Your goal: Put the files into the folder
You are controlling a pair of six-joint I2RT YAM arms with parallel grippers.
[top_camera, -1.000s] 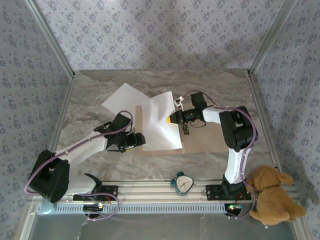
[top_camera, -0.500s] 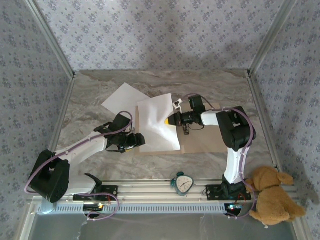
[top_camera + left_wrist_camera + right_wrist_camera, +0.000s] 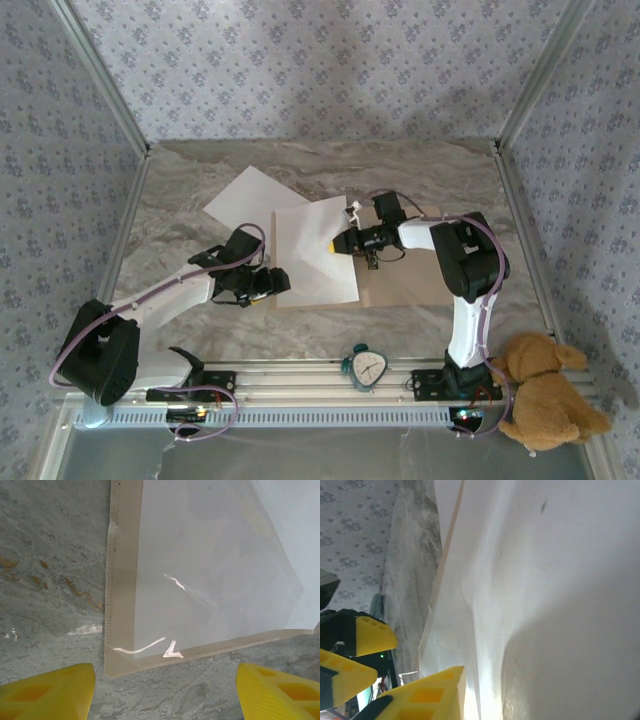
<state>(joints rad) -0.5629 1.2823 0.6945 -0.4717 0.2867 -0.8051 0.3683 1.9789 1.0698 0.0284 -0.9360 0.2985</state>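
The tan folder [image 3: 410, 280] lies open on the marble table. One white file [image 3: 315, 250] rests over its left half, its right edge by my right gripper [image 3: 340, 243]. In the right wrist view this sheet [image 3: 560, 580] runs beside one yellow finger [image 3: 425, 695] and hides the other finger. A second file [image 3: 245, 200] lies on the table behind the folder's left side. My left gripper [image 3: 262, 283] hovers open at the folder's near left corner [image 3: 122, 580], fingers [image 3: 45, 690] wide apart over bare marble.
A small metal clip [image 3: 372, 260] sits on the folder's spine. A teal clock [image 3: 365, 367] stands on the front rail, and a plush dog [image 3: 545, 400] sits at the near right. Patterned walls close in the table on three sides.
The held file has come down flatter onto the folder's left half, and the right gripper has lowered slightly with it. The left arm has stayed put.
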